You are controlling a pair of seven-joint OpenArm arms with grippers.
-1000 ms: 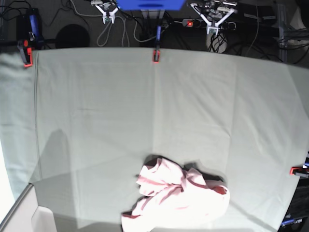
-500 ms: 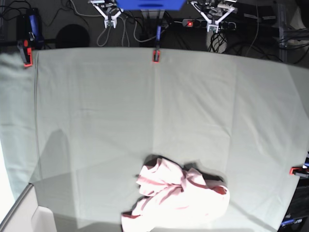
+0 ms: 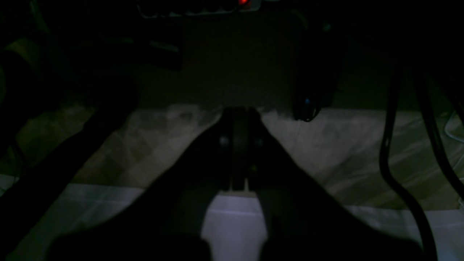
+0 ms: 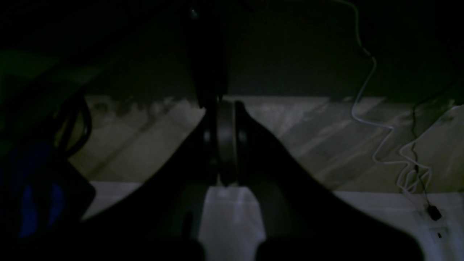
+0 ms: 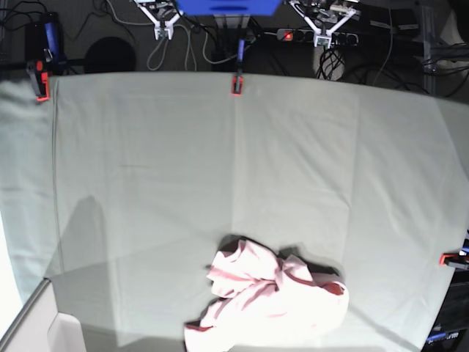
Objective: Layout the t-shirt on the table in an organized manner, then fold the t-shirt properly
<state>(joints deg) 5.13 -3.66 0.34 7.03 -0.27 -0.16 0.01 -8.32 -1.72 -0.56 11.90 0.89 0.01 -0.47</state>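
Base view shows the t-shirt (image 5: 275, 301) lying crumpled on the table (image 5: 183, 161), at the lower edge of the picture, a little to the right of its middle, with part of it perhaps cut off by the frame. Its folds are bunched together, and I cannot tell the sleeves from the hem. Both arms are at the opposite side, well apart from the cloth. The left gripper (image 3: 239, 112) has its fingers closed together, and nothing is between them; the right gripper (image 4: 226, 103) is also closed and empty. Their wrist views are dark and look below the table level, so they do not show the shirt. In my judgement, the task is at its very beginning: the laying out must come first, and folding is for later. The next move should bring both arms up and over the table, open the fingers, and take two separate edges of the fabric. Soft layers may be pinched together by mistake, so a shallow grip would be wiser.
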